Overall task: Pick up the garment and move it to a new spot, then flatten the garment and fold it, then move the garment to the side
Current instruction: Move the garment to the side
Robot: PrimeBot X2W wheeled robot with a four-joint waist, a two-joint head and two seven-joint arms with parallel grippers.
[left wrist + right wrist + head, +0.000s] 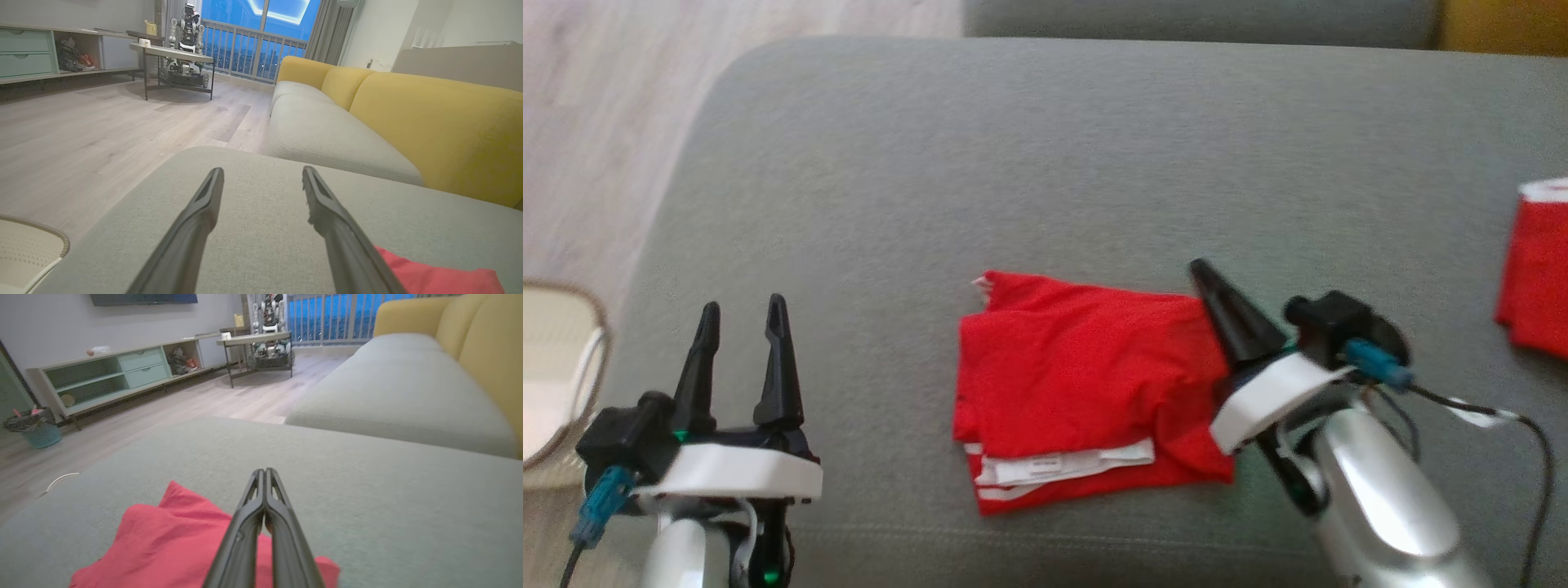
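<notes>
Seemingly the folding is looking done: the red garment (1078,376) is lying as a compact folded packet near the front middle of the grey cushion (1045,163), with its white band (1062,467) showing at the near edge. So the step in hand is probably the last one before moving it aside.

The right gripper (1207,282) is pressing its fingers together at the garment's right edge; whether any cloth is caught between them I cannot tell. The left gripper (744,306) is hovering with fingers spread, well apart from the garment on its right.

The next move is calling for a grip through all layers, so the fold is not spilling open. Bare cushion is offering room on both sides. A second red cloth (1535,269) is occupying the far right, and on the left the cushion is rounding off toward the floor (596,122) and a basket (560,367).
</notes>
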